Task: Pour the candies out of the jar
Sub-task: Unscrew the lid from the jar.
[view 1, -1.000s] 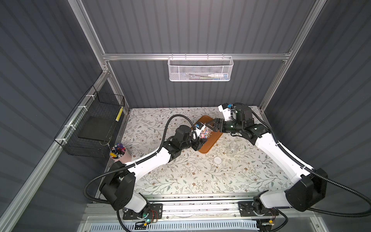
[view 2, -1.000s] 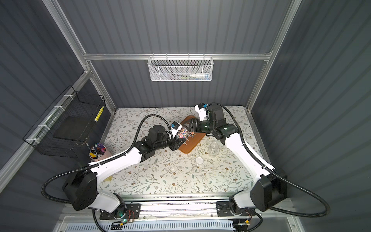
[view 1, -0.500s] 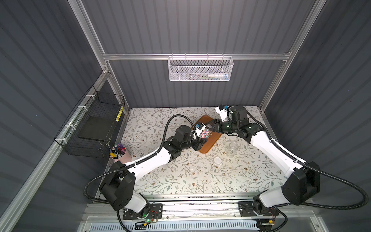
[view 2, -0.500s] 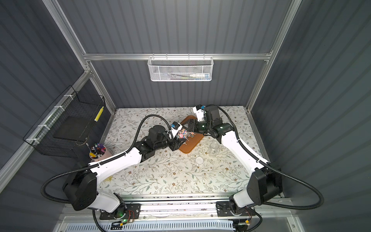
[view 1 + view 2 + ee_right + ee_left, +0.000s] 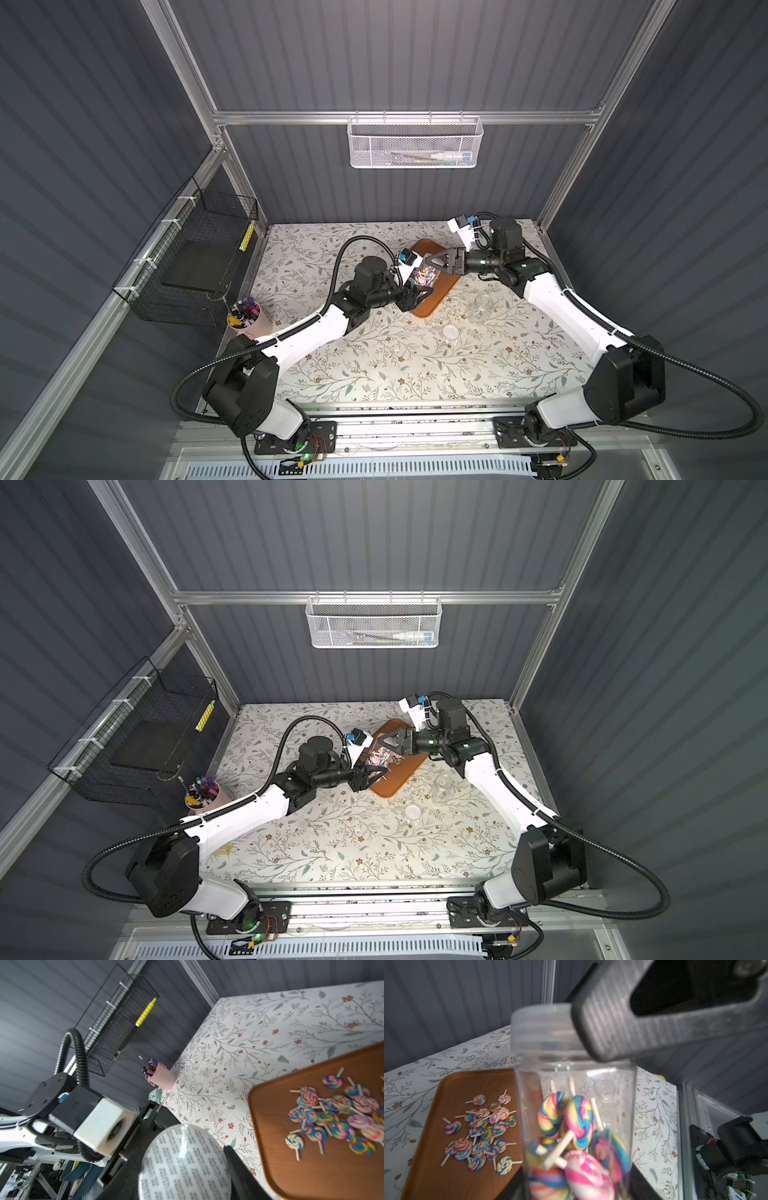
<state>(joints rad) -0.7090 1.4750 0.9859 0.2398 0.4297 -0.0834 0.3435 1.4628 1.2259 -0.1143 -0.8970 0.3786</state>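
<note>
The candies (image 5: 577, 1126) are little swirly lollipops on white sticks. Some are inside the clear jar (image 5: 612, 1088), piled at its bottom end. Many more lie in a heap on the brown tray (image 5: 425, 1167). The jar has its see-through lid (image 5: 542, 1028) on. Both top views show the jar up in the air over the tray, tilted.

The left hand (image 5: 413, 291) is clenched tight on the bottom part of the jar. The right hand (image 5: 430, 261) is at the other end and grips the lid. One gray finger (image 5: 623, 1028) presses on the lid's side.

The tray sits on the flowery bench (image 5: 374, 365), near the back. An empty clear jar (image 5: 480, 309) stands on the bench near the tray, on the right arm's side. A pink cup of pens (image 5: 249, 320) stands well apart, at the bench's left edge.
</note>
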